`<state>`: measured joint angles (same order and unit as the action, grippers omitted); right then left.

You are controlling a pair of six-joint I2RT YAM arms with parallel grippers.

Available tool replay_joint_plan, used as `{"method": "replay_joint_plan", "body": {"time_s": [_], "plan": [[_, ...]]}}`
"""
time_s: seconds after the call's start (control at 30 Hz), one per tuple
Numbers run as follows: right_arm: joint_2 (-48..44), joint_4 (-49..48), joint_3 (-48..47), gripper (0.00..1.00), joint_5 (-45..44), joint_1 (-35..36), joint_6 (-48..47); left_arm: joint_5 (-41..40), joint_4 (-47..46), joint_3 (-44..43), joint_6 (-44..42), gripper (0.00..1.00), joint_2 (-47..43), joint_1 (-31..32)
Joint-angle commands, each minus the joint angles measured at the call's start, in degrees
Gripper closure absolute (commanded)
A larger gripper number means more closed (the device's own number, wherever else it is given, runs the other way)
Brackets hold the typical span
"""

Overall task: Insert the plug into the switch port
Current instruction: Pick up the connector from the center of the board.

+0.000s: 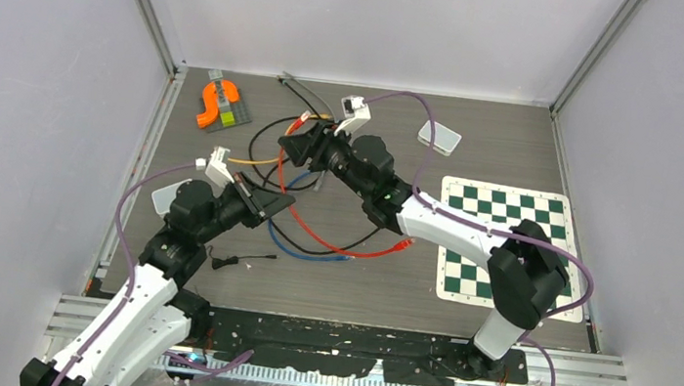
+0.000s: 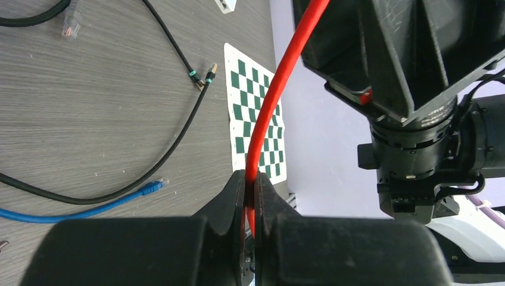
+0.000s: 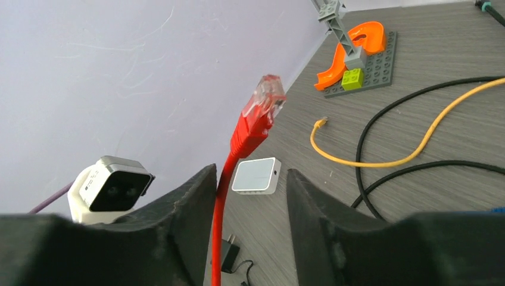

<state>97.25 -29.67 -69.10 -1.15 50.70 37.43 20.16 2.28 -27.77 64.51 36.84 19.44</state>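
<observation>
The left gripper (image 2: 250, 189) is clamped tight on the red Ethernet cable (image 2: 268, 101). The right gripper (image 3: 250, 196) stands open, a finger on either side of that cable, whose clear plug (image 3: 265, 95) is raised above the middle of the table (image 1: 386, 287), toward its back edge. A small white box (image 3: 256, 176) lies beyond.

We found the light even and diffuse, with no lamp in view; the pale walls (image 1: 32, 116) were bright, and the table (image 1: 386, 287) carried only faint, soft-edged shadows. In the wrist views the black left gripper (image 2: 250, 193) and right gripper (image 3: 245, 179) sat close to the lens, dark, blurred and nearly featureless. The red cable (image 2: 268, 107) was fairly sharp, and the clear plug (image 3: 265, 95) carried a slight sheen.
</observation>
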Motion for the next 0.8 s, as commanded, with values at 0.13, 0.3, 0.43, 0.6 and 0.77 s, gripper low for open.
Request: {"method": "replay_joint_plan", "body": {"time_s": [0.13, 0.3, 0.43, 0.6, 0.77], "plan": [[0.7, -9.0, 0.1, 0.7, 4.7, 0.7, 1.8, 0.7, -3.9, 1.0, -1.3, 1.0, -1.3, 0.3], [-2.5, -14.3, 4.8, 0.93, 6.0, 0.3, -1.8, 2.1, -6.6, 0.8, -2.9, 0.85, 1.5, 0.3], [-6.6, -12.0, 7.9, 0.95, 16.5, -3.3, -7.7, 2.5, 3.0, -4.1, -11.2, 0.49, 1.5, 0.2], [-8.6, -8.9, 9.4, 0.95, 43.7, -11.3, -6.9, 2.5, 16.4, -15.2, -23.3, 0.37, 1.7, 0.2], [-11.7, -3.1, 10.0, 0.95, 58.7, -13.8, -11.6, 8.7, 22.2, -23.7, -31.0, 0.36, 5.9, 0.2]]}}
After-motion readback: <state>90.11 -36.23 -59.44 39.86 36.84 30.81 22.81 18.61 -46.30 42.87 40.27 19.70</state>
